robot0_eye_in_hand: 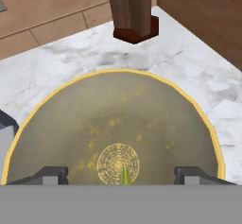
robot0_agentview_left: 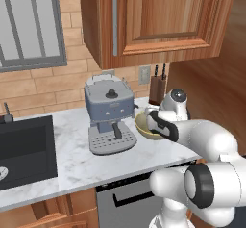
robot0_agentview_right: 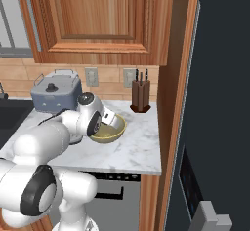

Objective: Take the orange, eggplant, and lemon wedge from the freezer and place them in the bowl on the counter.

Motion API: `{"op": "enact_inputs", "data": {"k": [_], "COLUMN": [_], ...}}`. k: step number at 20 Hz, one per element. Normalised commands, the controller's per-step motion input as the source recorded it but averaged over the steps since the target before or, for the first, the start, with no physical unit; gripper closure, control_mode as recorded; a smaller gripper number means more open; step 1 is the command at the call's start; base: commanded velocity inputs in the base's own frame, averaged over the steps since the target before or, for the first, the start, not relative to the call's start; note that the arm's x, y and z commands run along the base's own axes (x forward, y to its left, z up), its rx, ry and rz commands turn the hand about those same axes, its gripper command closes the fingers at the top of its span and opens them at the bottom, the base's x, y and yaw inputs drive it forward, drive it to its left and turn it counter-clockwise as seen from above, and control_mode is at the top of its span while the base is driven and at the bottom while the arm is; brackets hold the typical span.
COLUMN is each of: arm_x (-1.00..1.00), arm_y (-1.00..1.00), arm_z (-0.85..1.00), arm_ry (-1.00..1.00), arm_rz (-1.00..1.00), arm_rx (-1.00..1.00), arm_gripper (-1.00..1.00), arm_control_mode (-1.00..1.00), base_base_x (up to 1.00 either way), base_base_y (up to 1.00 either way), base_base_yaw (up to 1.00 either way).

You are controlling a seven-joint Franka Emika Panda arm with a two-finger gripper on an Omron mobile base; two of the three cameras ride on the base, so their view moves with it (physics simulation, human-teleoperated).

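1. Kitchen corner: white marble counter [robot0_agentview_left: 72,159] with grey veins under wooden wall cabinets [robot0_agentview_left: 158,18], brick backsplash behind, black sink [robot0_agentview_left: 24,150] at left, steel dishwasher [robot0_agentview_right: 117,196] below
2. bowl [robot0_eye_in_hand: 118,128] sits on the counter between the coffee machine [robot0_agentview_left: 109,114] and the side wall; olive-tan, glossy, yellow rim, ring pattern at its bottom centre
3. Inside the bowl: only a small green-yellow sliver [robot0_eye_in_hand: 125,176] shows at the bottom edge of the hand view, can't identify it; rest of the interior looks bare
4. gripper [robot0_eye_in_hand: 122,175] hangs right over the bowl, looking down into it; fingertips [robot0_eye_in_hand: 52,175] spread wide, nothing between them
5. Knife block [robot0_agentview_right: 140,96] stands near the bowl, against the backsplash, apart from the rim
6. freezer [robot0_agentview_right: 219,103] is the dark slate-blue slab at right of the right base view, grey handle [robot0_agentview_right: 212,218] low down; door looks closed
7. Arm body hides part of the bowl in both base views
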Motion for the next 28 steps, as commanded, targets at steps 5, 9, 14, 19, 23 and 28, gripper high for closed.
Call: {"op": "enact_inputs", "data": {"k": [5, 9, 14, 19, 23, 28], "arm_x": [-0.71, -1.00, -1.00, -1.00, -1.00, -0.40], "arm_y": [-0.01, -0.08, -0.07, 0.00, 0.01, 0.05], "arm_z": [0.45, 0.97, 0.90, 0.98, 0.53, -0.01], "arm_ry": [-0.18, -0.18, -0.06, 0.15, 0.37, 0.10], "arm_rz": [-0.01, -0.02, -0.03, -0.01, -0.01, 0.00], "arm_rx": [0.00, 0.02, 0.02, 0.02, 0.00, -0.02], "arm_gripper": [-1.00, -1.00, -1.00, -1.00, -1.00, -1.00], "arm_control_mode": [-1.00, -1.00, -1.00, -1.00, -1.00, 1.00], "base_base_x": [0.00, 0.00, 0.00, 0.00, 0.00, -0.60], "base_base_y": [0.00, 0.00, 0.00, 0.00, 0.00, 0.05], "base_base_yaw": [0.00, 0.00, 0.00, 0.00, 0.00, 0.00]}}
